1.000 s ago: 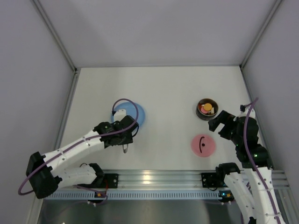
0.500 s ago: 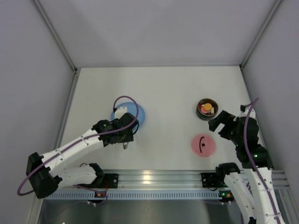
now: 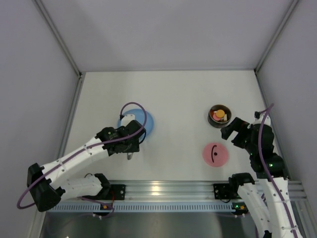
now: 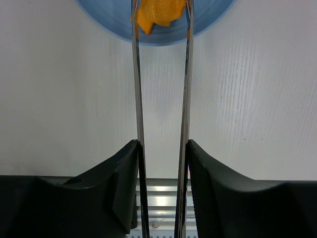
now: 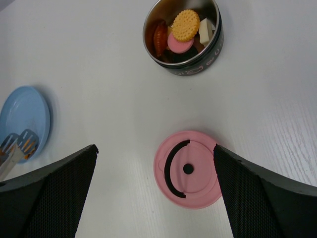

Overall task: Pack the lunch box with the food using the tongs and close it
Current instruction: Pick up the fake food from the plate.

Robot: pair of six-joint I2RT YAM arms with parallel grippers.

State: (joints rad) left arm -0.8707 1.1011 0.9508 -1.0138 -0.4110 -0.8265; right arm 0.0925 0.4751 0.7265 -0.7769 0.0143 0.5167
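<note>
My left gripper [image 4: 162, 146] is shut on the tongs [image 4: 137, 74], one finger pressing each slim silver arm. The arms reach out over the blue plate [image 4: 213, 15], with an orange piece of food [image 4: 161, 12] between them near the tips; whether it is pinched I cannot tell. From above, the left gripper [image 3: 129, 145] sits at the plate's near edge and the tongs' joined end [image 3: 130, 156] sticks out behind it. The steel lunch box [image 5: 198, 67] holds several pieces of food [image 5: 185, 25]. Its pink lid [image 5: 187, 168] lies flat below my open right gripper [image 5: 154, 148].
The blue plate [image 3: 147, 124] lies left of centre, the lunch box [image 3: 214, 124] and the pink lid [image 3: 215, 154] on the right. Grey walls close in the table on three sides, and an aluminium rail [image 3: 163, 188] runs along the near edge.
My left arm has shifted slightly to the left with the tongs. The right arm has not moved.
</note>
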